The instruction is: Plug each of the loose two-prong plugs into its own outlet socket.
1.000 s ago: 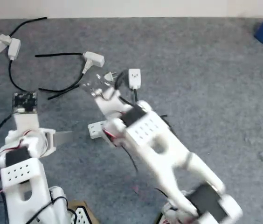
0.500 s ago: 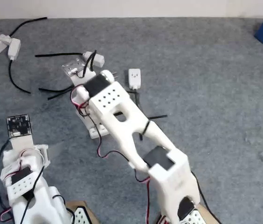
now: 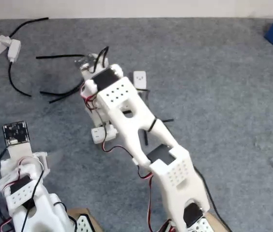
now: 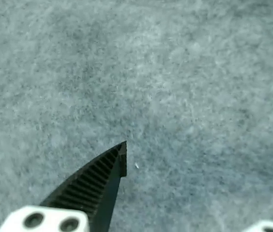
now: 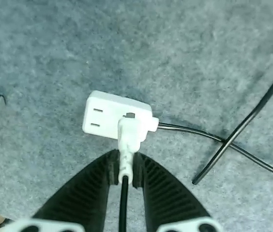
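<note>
Plug (image 5: 132, 126): white two-prong type, neck pinched by right fingers (image 5: 90, 193). Body sits on white outlet block (image 5: 102, 113), just beside a free pair of slots. Prongs hidden, can't tell if seated.
Outlet block: lies on grey surface (image 3: 223, 96). Black cable (image 5: 194, 131) leaves the end away from the slots.
Right fingers: pressed in on plug's neck from both sides, plug's own black cord running down between them.
Left fingers (image 4: 98, 186): spread, nothing between them, over bare surface. That arm sits at front-left, well apart from the work.
Second outlet (image 3: 139, 79): just beside right arm's wrist, slots up, looks unfilled.
Small white piece (image 3: 100, 134): half under right arm, plug or socket, can't tell.
Far pair (image 3: 5, 46): two white bodies touching at back-left corner, looks joined, not certain.
Progress: mid-task by my read. Maybe one pair done, one being mated now, at least one socket left.
Risk: outlet block is unheld and may slide if the plug gets pushed.
</note>
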`<state>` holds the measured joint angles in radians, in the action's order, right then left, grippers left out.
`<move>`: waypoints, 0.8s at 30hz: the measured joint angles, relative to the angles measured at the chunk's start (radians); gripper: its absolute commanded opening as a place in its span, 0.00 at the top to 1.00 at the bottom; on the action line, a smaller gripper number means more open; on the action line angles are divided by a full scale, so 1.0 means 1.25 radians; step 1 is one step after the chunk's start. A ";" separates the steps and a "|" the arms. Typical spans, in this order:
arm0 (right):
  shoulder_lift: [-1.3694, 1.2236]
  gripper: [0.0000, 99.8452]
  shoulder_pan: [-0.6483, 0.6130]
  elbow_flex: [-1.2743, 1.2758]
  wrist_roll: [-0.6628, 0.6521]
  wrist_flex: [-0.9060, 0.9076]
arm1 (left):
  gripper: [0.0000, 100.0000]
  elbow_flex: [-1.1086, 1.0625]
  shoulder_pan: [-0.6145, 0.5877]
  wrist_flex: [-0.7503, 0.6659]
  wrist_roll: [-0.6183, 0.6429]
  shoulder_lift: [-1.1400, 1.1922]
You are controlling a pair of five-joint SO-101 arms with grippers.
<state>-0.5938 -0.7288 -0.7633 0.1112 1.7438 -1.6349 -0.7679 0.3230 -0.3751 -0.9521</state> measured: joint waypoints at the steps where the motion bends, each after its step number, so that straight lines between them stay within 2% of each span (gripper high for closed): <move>1: 0.000 0.99 0.000 0.000 0.002 0.000 | 0.50 -0.002 0.001 0.000 0.000 -0.002; 14: 0.000 0.99 0.002 0.000 0.055 0.000 | 0.50 -0.014 0.001 0.000 0.000 -0.002; 24: -0.077 0.99 0.004 -0.053 0.060 0.000 | 0.50 -0.014 0.001 0.000 0.000 -0.002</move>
<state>-0.6905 -0.7242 -0.8293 0.1864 1.7438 -1.6517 -0.7664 0.3230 -0.3751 -0.9551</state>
